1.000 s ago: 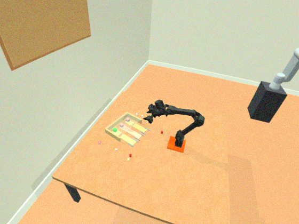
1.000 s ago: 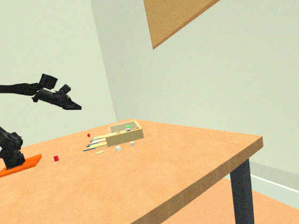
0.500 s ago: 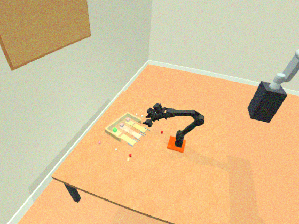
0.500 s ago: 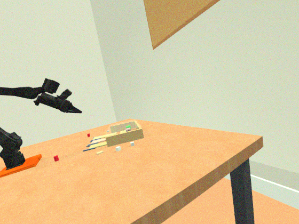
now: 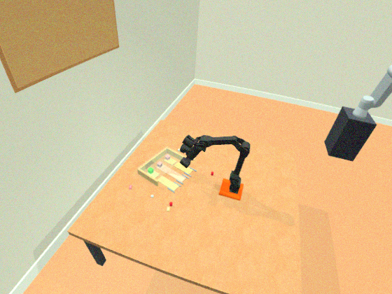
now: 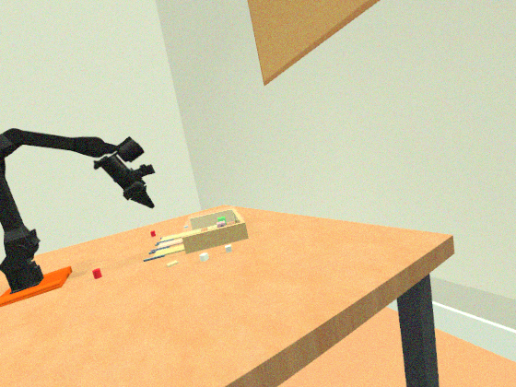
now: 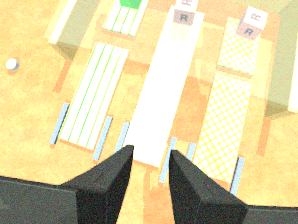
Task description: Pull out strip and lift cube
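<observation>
The plain white strip (image 7: 162,95) (image 5: 173,172) runs unbroken in the middle. A pale pink cube (image 7: 184,17) (image 5: 159,164) marked R stands on its inner end. The green-striped strip (image 7: 95,95) (image 5: 167,183) is in two pieces with a gap; a green cube (image 7: 131,2) (image 5: 150,170) is on its inner piece. The yellow cross-hatched strip (image 7: 224,125) is also split; another R-marked cube (image 7: 251,24) (image 5: 167,157) is on its inner piece. My gripper (image 7: 151,153) (image 5: 185,163) (image 6: 152,206) is partly open and empty, high above the strips' outer ends.
A tray (image 5: 148,178) (image 6: 216,238) walls in the strips' inner ends. Blue-grey rails (image 7: 59,123) flank each outer end. Red blocks (image 5: 212,173) (image 5: 171,204) (image 6: 97,274) and small white blocks (image 5: 152,196) (image 6: 204,257) lie around. A black box (image 5: 350,134) hangs at the right.
</observation>
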You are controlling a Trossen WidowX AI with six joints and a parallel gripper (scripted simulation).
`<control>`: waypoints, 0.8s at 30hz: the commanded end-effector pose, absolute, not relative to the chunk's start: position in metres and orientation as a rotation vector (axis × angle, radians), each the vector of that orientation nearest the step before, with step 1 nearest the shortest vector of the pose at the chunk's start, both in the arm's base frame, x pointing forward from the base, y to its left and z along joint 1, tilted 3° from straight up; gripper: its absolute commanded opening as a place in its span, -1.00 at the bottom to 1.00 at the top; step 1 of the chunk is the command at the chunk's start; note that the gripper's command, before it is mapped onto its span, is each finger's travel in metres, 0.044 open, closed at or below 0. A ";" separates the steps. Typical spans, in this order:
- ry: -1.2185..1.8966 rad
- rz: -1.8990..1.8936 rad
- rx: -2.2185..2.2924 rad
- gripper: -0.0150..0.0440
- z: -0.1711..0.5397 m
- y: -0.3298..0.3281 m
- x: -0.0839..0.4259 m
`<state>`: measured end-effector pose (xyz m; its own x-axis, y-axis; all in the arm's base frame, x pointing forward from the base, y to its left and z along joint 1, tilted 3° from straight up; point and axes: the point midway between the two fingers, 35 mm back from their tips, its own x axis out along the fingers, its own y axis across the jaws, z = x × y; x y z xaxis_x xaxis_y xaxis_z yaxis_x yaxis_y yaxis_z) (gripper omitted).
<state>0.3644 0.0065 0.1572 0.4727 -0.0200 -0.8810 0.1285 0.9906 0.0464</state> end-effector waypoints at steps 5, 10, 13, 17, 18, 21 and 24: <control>1.443 -0.224 0.216 -0.49 0.109 0.013 0.382; 1.552 -0.278 0.239 -0.49 0.094 0.016 0.388; 1.552 -0.278 0.239 -0.49 0.094 0.016 0.388; 1.552 -0.278 0.239 -0.49 0.090 0.016 0.388; 1.552 -0.278 0.239 -0.49 0.089 0.016 0.388; 1.552 -0.278 0.239 -0.49 0.084 0.016 0.389; 1.552 -0.278 0.239 -0.49 0.079 0.015 0.389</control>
<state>0.3891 0.0150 0.0856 0.0046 -0.0277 -0.9996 0.3171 0.9481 -0.0248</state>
